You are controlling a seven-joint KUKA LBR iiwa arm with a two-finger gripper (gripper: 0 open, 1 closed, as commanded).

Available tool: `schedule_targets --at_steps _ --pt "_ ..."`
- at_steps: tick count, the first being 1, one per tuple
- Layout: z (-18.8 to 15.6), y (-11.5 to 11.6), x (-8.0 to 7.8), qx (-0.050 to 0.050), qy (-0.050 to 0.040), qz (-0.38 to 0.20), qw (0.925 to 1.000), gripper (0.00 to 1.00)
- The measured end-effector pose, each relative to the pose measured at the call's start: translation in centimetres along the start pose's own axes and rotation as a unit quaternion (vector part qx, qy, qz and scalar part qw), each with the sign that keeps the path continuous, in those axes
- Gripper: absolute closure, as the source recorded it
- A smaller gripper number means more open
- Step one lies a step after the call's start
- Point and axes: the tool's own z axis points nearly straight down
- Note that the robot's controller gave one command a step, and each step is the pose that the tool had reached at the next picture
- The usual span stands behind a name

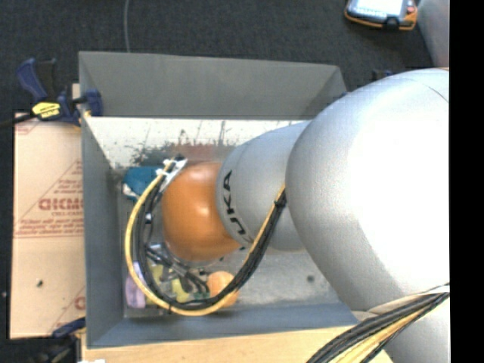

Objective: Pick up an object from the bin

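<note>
My gripper (168, 265) reaches down into the front left part of the bin, its dark body showing just below the arm's orange cover. Around it lies a small heap. A rounded orange thing (221, 283) rests just to its right near the front wall. Yellow-green pieces (171, 284) lie directly under it. A pale lilac thing (134, 292) lies to its left against the left wall. What, if anything, sits in the gripper is hidden by the cover and cables.
A teal thing (139, 179) lies farther back by the left wall, partly behind the cable loop. The arm and its orange cover hide the middle and right of the bin. A bare strip of floor shows at the front right.
</note>
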Motion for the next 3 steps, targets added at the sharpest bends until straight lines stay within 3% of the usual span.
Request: schedule_targets --at_steps 3 --pt "-2.9 0.0 -0.1 -0.001 -0.0014 0.0 1.0 1.0"
